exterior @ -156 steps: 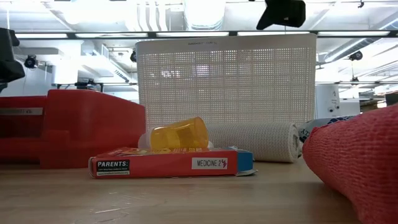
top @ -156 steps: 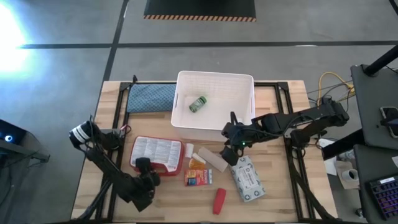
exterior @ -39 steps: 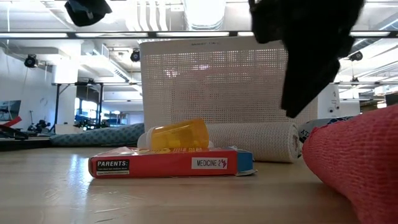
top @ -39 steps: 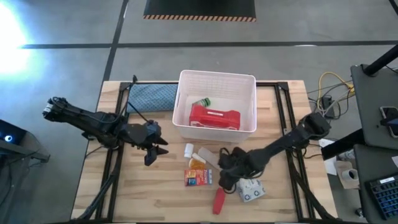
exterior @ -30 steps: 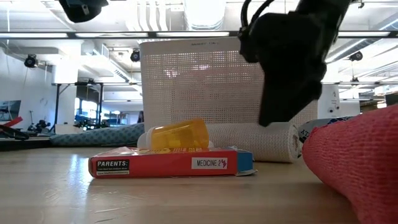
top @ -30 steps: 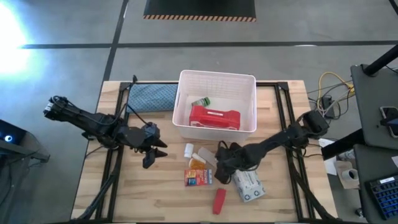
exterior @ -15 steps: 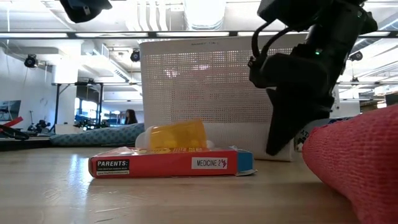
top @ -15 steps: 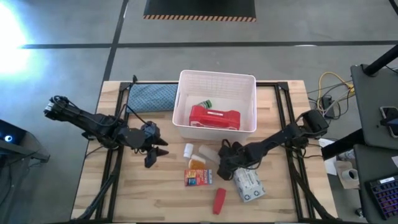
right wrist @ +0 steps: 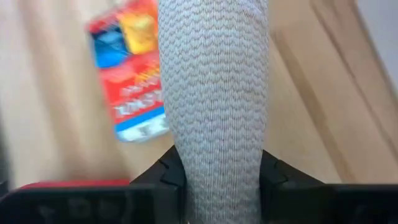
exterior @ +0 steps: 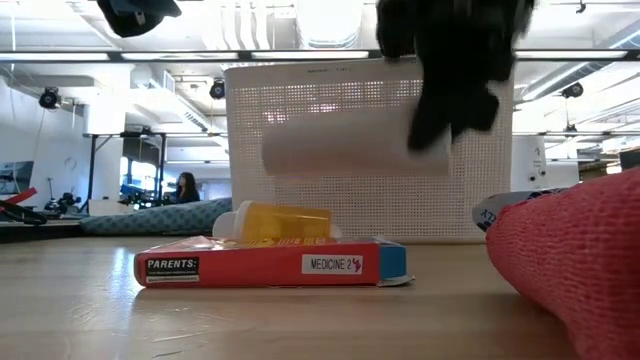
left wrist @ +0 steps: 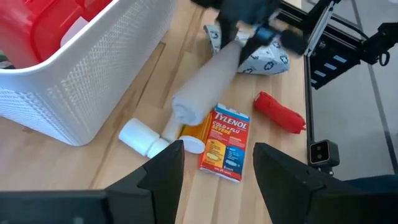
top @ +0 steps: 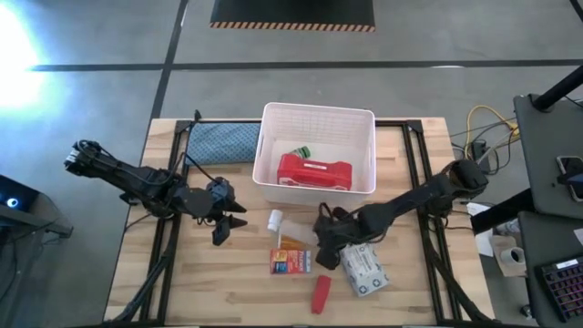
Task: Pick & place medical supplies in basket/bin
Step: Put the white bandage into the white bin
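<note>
My right gripper (top: pixel 325 234) is shut on a beige roll (exterior: pixel 345 140), which hangs in the air in front of the white bin (top: pixel 270 128). In the bin lie a red case (top: pixel 314 171) and a green bottle (top: pixel 298 150). On the table below lie an orange-red box (top: pixel 290 261), an orange bottle (exterior: pixel 275 222) just behind that box, a white bottle (top: pixel 275 219), a red tube (top: pixel 321 293) and a grey-white soft pack (top: pixel 364 270). My left gripper (left wrist: pixel 217 180) stands open to the left of the bin, holding nothing. My right gripper pinches the beige roll near one end (right wrist: pixel 214 163) between its two fingers (right wrist: pixel 171 174), one on each side. The fingers slant down from the table's right. The roll sticks out ahead of them, toward the table's left (left wrist: pixel 186 106). It hangs about level, clear of the table.
A blue-grey folded cloth (top: pixel 221 143) lies to the left of the bin at the far edge. Black frame rails (top: pixel 414 173) run along both sides of the wooden table. Bare wood lies at the near left.
My right gripper has come down onto the beige roll lying in front of the bin, shut on it near its right end and gone up. The roll is now lifted clear of the table, about level.
</note>
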